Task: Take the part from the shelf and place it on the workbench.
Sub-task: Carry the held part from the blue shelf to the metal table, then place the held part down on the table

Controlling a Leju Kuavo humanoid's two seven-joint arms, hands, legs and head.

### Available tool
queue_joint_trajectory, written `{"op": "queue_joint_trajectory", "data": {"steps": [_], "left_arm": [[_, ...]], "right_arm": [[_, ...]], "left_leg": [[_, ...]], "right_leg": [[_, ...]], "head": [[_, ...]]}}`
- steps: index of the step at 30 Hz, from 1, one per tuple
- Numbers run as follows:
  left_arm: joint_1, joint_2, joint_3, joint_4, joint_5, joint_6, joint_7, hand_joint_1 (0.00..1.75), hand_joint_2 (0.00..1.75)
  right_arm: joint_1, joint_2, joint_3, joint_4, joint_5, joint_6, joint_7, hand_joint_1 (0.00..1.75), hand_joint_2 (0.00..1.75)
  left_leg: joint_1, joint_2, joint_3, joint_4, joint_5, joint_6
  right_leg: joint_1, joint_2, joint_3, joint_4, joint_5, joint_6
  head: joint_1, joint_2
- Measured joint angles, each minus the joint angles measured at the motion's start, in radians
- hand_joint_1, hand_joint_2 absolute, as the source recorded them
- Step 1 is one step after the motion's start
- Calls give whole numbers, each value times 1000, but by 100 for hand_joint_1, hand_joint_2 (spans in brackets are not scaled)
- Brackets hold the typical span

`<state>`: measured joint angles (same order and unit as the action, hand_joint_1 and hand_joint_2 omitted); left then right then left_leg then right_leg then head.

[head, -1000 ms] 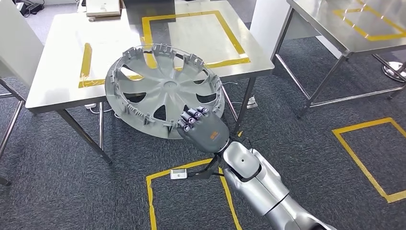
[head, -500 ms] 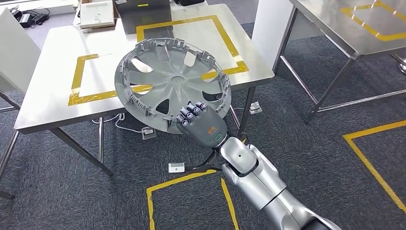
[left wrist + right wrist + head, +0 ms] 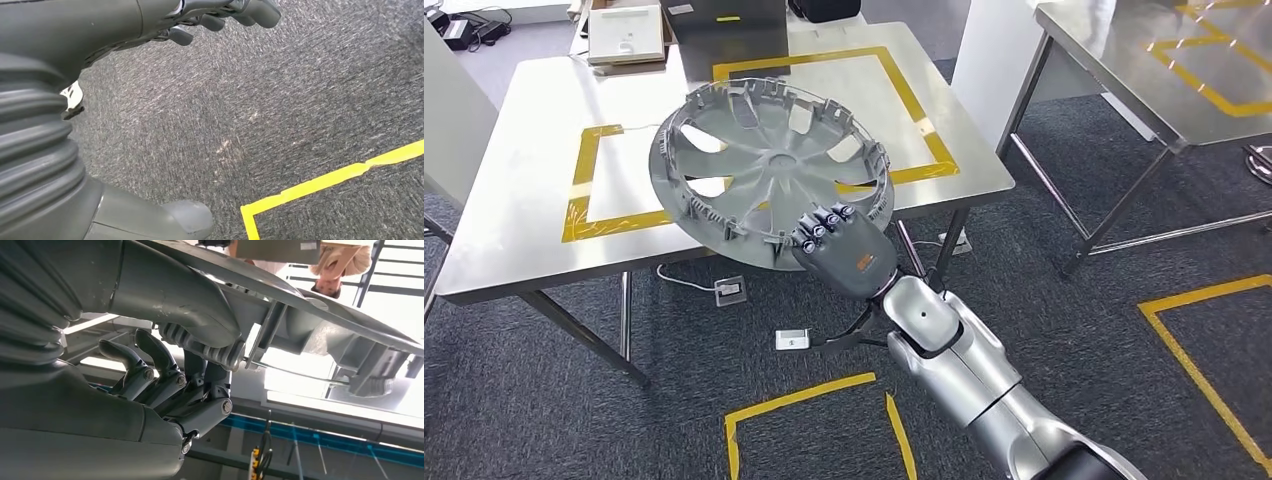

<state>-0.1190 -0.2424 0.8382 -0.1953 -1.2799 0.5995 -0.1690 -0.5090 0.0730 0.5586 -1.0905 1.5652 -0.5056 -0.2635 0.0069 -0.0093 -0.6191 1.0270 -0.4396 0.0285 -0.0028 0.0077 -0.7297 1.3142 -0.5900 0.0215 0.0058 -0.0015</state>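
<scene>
One right hand [image 3: 849, 258] grips the hubcap [image 3: 764, 165] rim, fingers [image 3: 150, 372] clamped above, thumb beneath.

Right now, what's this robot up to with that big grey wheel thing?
The right robot hand grips a grey wheel cover by its near rim and holds it tilted above a steel workbench marked with yellow tape squares. The cover is not yet set down. The left robot hand holds nothing, above the carpet.
</scene>
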Motion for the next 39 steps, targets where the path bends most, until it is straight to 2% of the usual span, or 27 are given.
{"op": "queue_joint_trajectory", "data": {"steps": [1, 2, 3, 5, 6, 7, 10, 11, 13, 15, 16, 17, 18, 21, 22, 24, 26, 28, 30, 31, 32, 33, 34, 36, 37, 38, 39], "left_arm": [[2, 0, 0, 0, -1, 0, 2, 0, 175], [4, 0, 0, 0, -1, -1, 5, 0, 175], [6, -1, 0, 0, -1, -2, 7, 0, 175], [10, -1, 0, 1, -1, -2, 8, 0, 175], [11, -1, 0, 0, -1, -2, 8, 0, 175], [12, -1, 0, 0, 0, -2, 7, 0, 175], [12, -1, 0, -1, 3, -2, -1, 0, 175], [11, -2, 0, -1, 3, -2, -3, 0, 175], [8, -2, 0, -1, 5, -2, -5, 0, 175], [7, -2, 0, -1, 7, -3, -5, 0, 175], [7, -2, 0, -1, 8, -4, -5, 0, 175], [8, -2, 0, -1, 9, -5, -5, 0, 175], [8, -2, 0, 0, 9, -6, -4, 0, 175], [6, -2, 0, 0, 6, -13, -1, 0, 175], [6, -3, 0, 0, 5, -15, 1, 0, 175], [4, -6, 0, 0, 3, -17, 5, 0, 175], [1, -8, -1, 0, 2, -17, 6, 0, 175], [-3, -9, -1, 0, 2, -18, 7, 0, 175], [-4, -9, -1, 0, 2, -18, 7, 0, 175], [-4, -9, -1, 0, 2, -18, 8, 0, 175], [-3, -10, -1, 0, 2, -18, 8, 0, 175], [-2, -10, -2, 0, 1, -18, 9, 0, 175], [-2, -12, -3, 0, -1, -18, 11, 0, 175], [-3, -15, -9, 2, -12, -19, 17, 0, 175], [-4, -16, -13, 2, -19, -21, 21, 0, 175], [-5, -17, -17, 3, -26, -22, 24, 0, 175], [-6, -17, -21, 3, -31, -23, 28, 0, 175]], "right_arm": [[0, 0, 0, 4, 0, 2, 0, 175, 175], [-1, -1, 0, 7, 1, 3, 0, 175, 175], [-2, -1, 1, 11, 1, 4, 0, 175, 175], [-7, -2, 2, 20, 3, 4, 1, 175, 175], [-10, -1, 2, 24, 3, 4, 1, 175, 175], [-13, -1, 2, 27, 2, 4, 1, 175, 175], [-23, 2, 3, 37, 1, 7, -2, 175, 175], [-28, 4, 3, 41, 0, 8, -4, 175, 175], [-37, 9, 3, 54, -4, 8, -10, 175, 175], [-47, 14, 5, 74, -6, 8, -17, 175, 175], [-53, 17, 6, 87, -7, 8, -19, 175, 175], [-59, 21, 8, 100, -8, 8, -20, 175, 175], [-66, 27, 10, 115, -9, 8, -20, 175, 175], [-96, 49, 15, 161, -12, 6, -18, 175, 175], [-106, 55, 17, 176, -12, 5, -19, 175, 175], [-128, 68, 21, 202, -12, 3, -21, 175, 175], [-145, 79, 24, 223, -14, 1, -21, 175, 175], [-156, 85, 27, 238, -15, -1, -21, 175, 175], [-160, 86, 31, 251, -15, -1, -21, 175, 175], [-162, 88, 33, 259, -14, -1, -22, 175, 175], [-165, 91, 35, 269, -14, -1, -22, 175, 175], [-171, 95, 37, 282, -13, -1, -21, 175, 175], [-181, 101, 39, 301, -10, -2, -17, 175, 175], [-206, 112, 43, 350, -5, -4, -5, 175, 175], [-220, 117, 45, 375, -2, -5, 1, 175, 175], [-233, 122, 46, 397, -1, -7, 6, 175, 175], [-246, 129, 47, 414, 0, -8, 8, 175, 175]], "left_leg": [[0, -1, 10, 1, -10, -1], [1, -2, 22, 2, -20, -3], [2, -3, 35, 2, -30, -6], [1, -4, 55, 3, -51, -16], [0, -5, 61, 2, -60, -22], [-2, -5, 67, 1, -65, -29], [-3, -4, 78, 15, -66, -47], [-3, -2, 62, 48, -66, -51], [-1, 1, -7, 163, -87, -58], [-1, 1, -86, 265, -143, -62], [-1, 2, -110, 279, -164, -61], [-2, 2, -119, 263, -167, -59], [-2, 2, -114, 218, -141, -56], [-7, 3, -79, 39, 15, -40], [-8, 4, -72, 10, 45, -36], [-7, 3, -61, 5, 47, -26], [-3, 2, -47, 5, 40, -14], [-2, 0, -28, 4, 24, -5], [-1, -3, -8, 4, 3, -2], [-1, -5, 5, 4, -9, -3], [-1, -7, 20, 4, -21, -4], [-1, -9, 36, 5, -33, -6], [-1, -10, 51, 4, -45, -9], [-2, -13, 73, 5, -67, -18], [-2, -14, 78, 3, -75, -24], [-2, -15, 82, 3, -79, -31], [-2, -16, 86, 0, -80, -38]], "right_leg": [[-3, -1, -16, -4, -11, 2], [-5, -2, -16, -36, 3, 3], [-5, -3, -2, -95, 43, 1], [-3, -8, 34, -226, 142, -7], [-1, -9, 47, -268, 173, -13], [1, -9, 53, -290, 185, -18], [-1, -6, 78, -301, 179, -38], [-3, -6, 90, -302, 175, -45], [-3, -6, 112, -304, 160, -56], [-1, -5, 132, -304, 141, -59], [0, -3, 145, -304, 130, -60], [2, -1, 160, -304, 118, -60], [3, 0, 176, -304, 106, -59], [9, 4, 214, -299, 66, -52], [12, 6, 222, -297, 54, -47], [15, 9, 232, -288, 42, -36], [13, 6, 209, -237, 48, -27], [9, 2, 136, -126, 38, -15], [4, -1, 50, -28, -14, -6], [2, -2, 18, -10, -41, -4], [1, -2, 1, -21, -52, -3], [0, -3, -3, -59, -38, -4], [1, -3, 3, -118, 8, -8], [6, -4, 18, -240, 144, -20], [10, -3, 23, -276, 194, -28], [13, -3, 25, -292, 219, -35], [14, -2, 32, -295, 215, -41]], "head": [[0, 0], [0, 0], [0, 0], [0, 0], [0, 0], [-1, 0], [-2, 0], [-3, 0], [-4, 0], [-4, 0], [-4, 0], [-4, 0], [-4, 0], [-4, 0], [-4, 0], [-3, 0], [-2, 0], [-2, 0], [-2, 0], [-2, 0], [-2, 0], [-1, 0], [-2, 0], [-2, 0], [-1, 0], [0, 0], [0, 0]]}}
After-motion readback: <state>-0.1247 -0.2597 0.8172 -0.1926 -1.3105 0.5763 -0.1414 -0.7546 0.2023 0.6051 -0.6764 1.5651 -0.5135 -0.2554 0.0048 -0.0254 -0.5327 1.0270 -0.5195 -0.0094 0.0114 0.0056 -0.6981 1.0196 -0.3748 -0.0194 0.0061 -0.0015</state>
